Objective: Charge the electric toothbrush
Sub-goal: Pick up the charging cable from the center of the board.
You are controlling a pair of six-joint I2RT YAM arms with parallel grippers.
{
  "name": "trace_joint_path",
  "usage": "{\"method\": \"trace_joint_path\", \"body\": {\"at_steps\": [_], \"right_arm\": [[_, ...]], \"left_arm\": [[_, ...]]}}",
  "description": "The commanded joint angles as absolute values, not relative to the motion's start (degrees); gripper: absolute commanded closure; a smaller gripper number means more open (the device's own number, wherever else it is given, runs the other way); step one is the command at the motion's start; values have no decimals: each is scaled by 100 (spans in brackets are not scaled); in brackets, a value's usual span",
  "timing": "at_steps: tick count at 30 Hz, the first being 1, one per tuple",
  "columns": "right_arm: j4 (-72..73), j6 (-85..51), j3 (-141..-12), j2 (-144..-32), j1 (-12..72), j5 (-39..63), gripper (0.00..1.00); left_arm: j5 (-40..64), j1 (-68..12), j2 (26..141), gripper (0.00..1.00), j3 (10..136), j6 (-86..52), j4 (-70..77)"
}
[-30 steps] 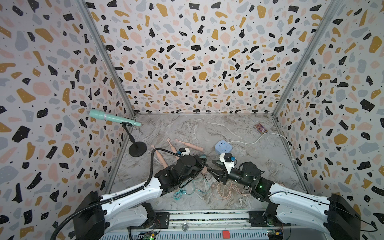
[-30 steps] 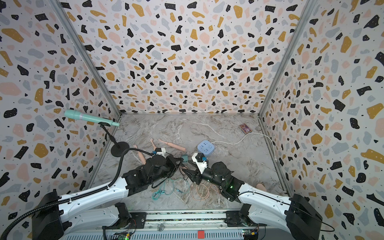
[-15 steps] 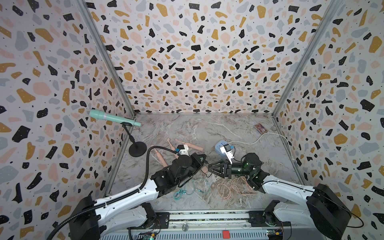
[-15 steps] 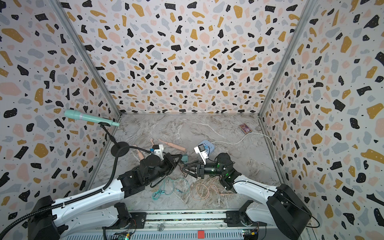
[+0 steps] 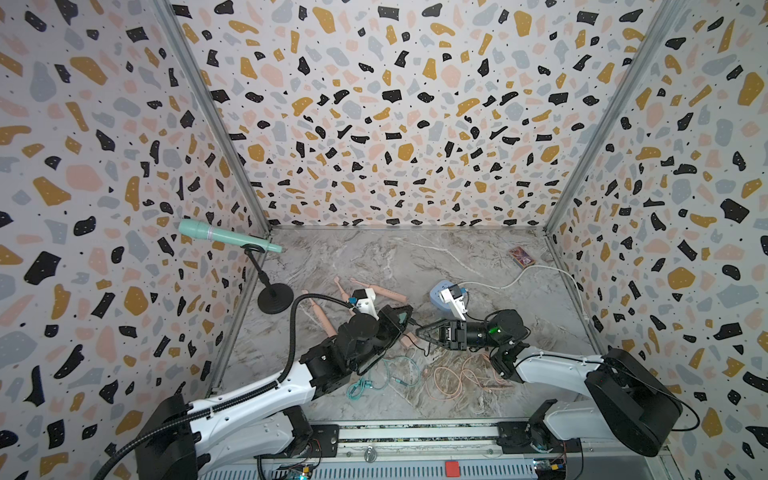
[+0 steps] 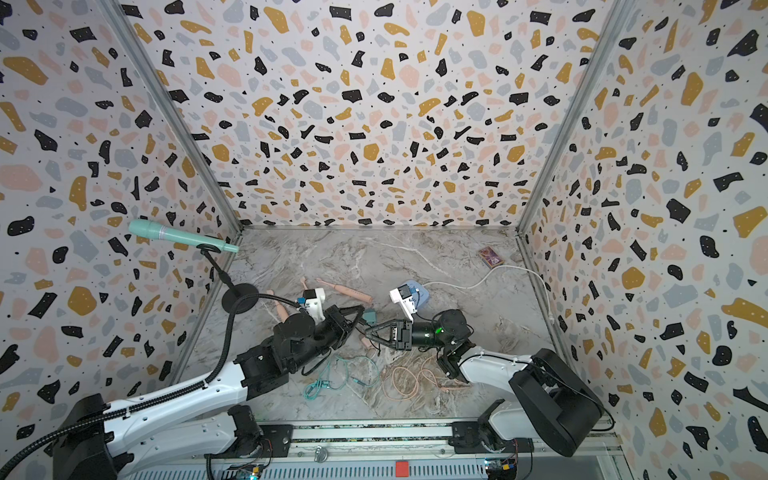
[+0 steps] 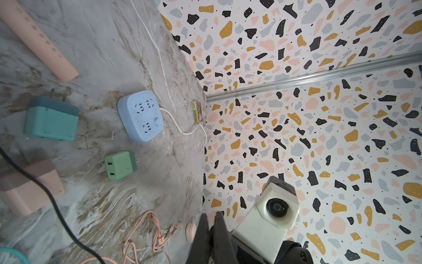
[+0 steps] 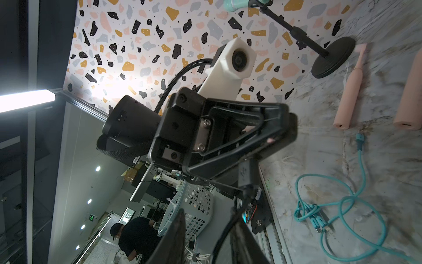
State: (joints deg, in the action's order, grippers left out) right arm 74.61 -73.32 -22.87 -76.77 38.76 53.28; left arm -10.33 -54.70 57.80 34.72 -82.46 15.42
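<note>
Lying on the tabletop (image 5: 415,257) beside the left pincer (image 5: 407,322), the toothbrush (image 8: 349,96) has no cord in it yet. The left pincer is squeezed together. The right pincer (image 5: 419,332), facing it, is apart with a black cord (image 8: 244,178) between. Nearly all the job is left.

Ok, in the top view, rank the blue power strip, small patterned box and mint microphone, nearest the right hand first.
1. Blue plastic power strip, just behind the right hand.
2. Small patterned box, far right corner.
3. Mint green microphone, left wall.
</note>
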Motion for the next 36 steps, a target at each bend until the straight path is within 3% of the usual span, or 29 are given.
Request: {"method": "trace_joint_path", "body": {"at_steps": [1,4,13,27,36], "right_arm": [[7927,-7473,-2387,-7629,3837,5315,65],[7214,-7122,-2478,-7579,3820,5190,55],[7092,-6533,-2504,-7454,3799,4875,55],[8464,-7424,-2724,-8224,3922,5045,70],[8507,-7533,-2845,-8205,3989,5036,89]], "left_arm": [[-1010,-5467,5680,100,3380,-8146,1808],[-997,-5467,5661,100,3339,-8196,1889],[-950,-5467,5599,100,3287,-8314,2107],[-950,-5489,5625,100,3198,-8341,2224],[-972,-5493,5623,100,3183,-8341,2232]]}}
